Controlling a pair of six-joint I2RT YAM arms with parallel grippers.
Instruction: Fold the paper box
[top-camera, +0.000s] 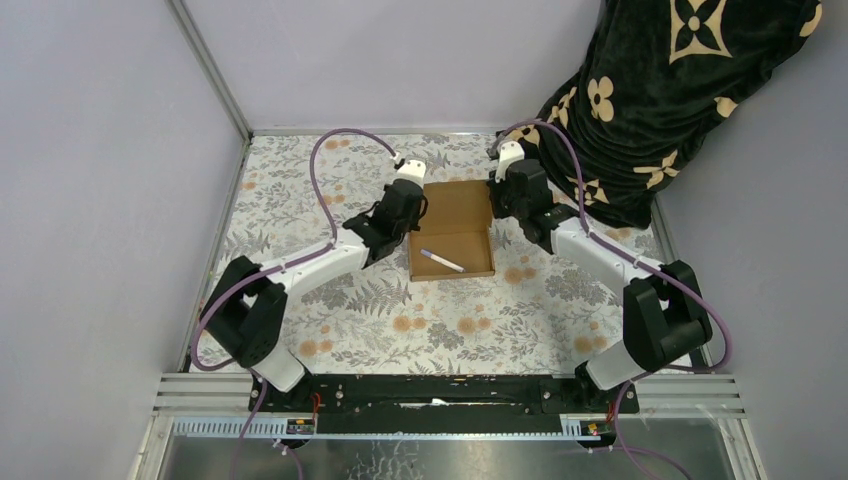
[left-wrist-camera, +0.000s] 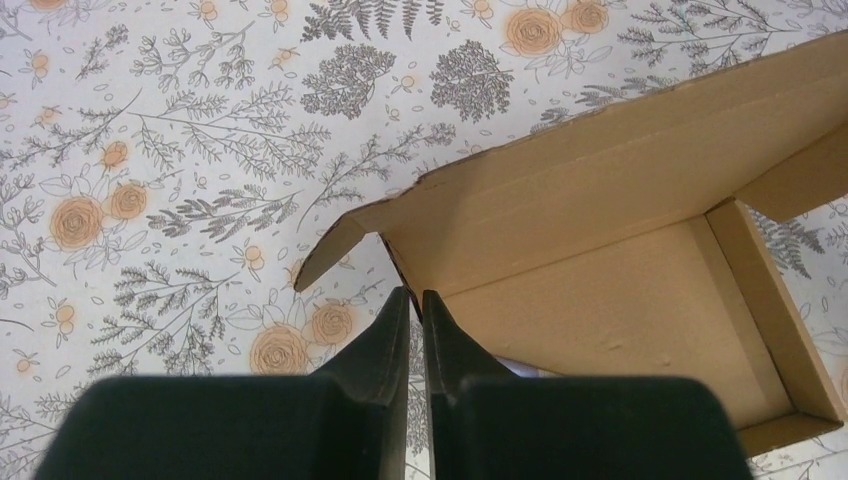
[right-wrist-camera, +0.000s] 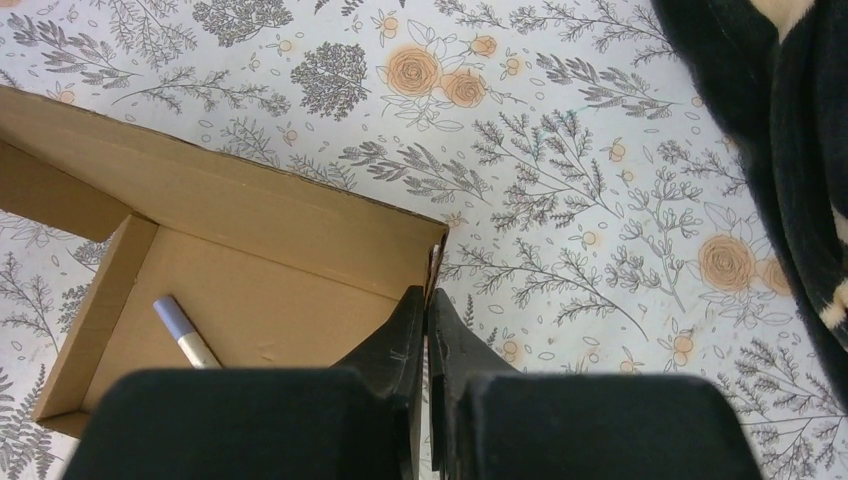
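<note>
The paper box (top-camera: 452, 215) is an open brown cardboard tray with its lid flap raised, in the middle of the table. It also shows in the left wrist view (left-wrist-camera: 600, 290) and the right wrist view (right-wrist-camera: 260, 290). My left gripper (top-camera: 415, 212) is shut at the left edge of the raised lid (left-wrist-camera: 417, 298). My right gripper (top-camera: 494, 205) is shut on the right edge of the raised lid. A small white pen-like stick (top-camera: 441, 260) with a purple end lies inside the tray (right-wrist-camera: 185, 335).
A black cloth with cream flower marks (top-camera: 660, 90) hangs at the back right, close to my right arm (right-wrist-camera: 790, 150). The floral tablecloth (top-camera: 400, 320) covers the table. Grey walls stand on the left, back and right.
</note>
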